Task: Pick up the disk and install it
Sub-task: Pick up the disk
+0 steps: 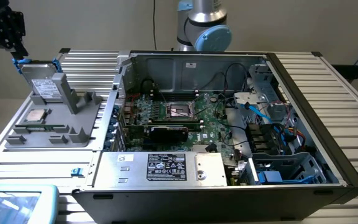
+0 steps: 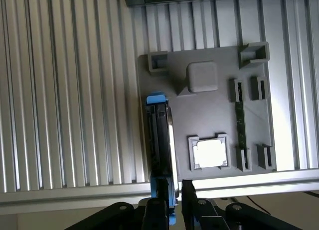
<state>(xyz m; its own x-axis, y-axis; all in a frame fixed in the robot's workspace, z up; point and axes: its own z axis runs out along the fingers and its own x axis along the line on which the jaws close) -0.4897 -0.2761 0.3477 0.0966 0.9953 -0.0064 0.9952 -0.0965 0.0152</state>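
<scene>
The disk [image 1: 42,86] stands on edge in a slot of the grey fixture [image 1: 73,133], at the exterior view's left. It is silver-grey with a white label, and blue carrier ends show at its top corners. My gripper [image 1: 18,55] hangs right above the disk's top corner nearest the exterior view's left edge, close to the blue clip. In the wrist view I look down the disk [image 2: 160,140] edge-on, and my gripper [image 2: 173,200] sits over its near blue end. I cannot tell whether it touches the carrier.
A small square processor chip [image 1: 37,115] lies in a pocket of the fixture [image 2: 209,110], beside the disk. The open computer case [image 1: 303,93] lies to the exterior view's right, with a labelled power-supply box [image 1: 160,168] and a drive cage [image 1: 285,170]. A pale blue-framed screen sits at the front.
</scene>
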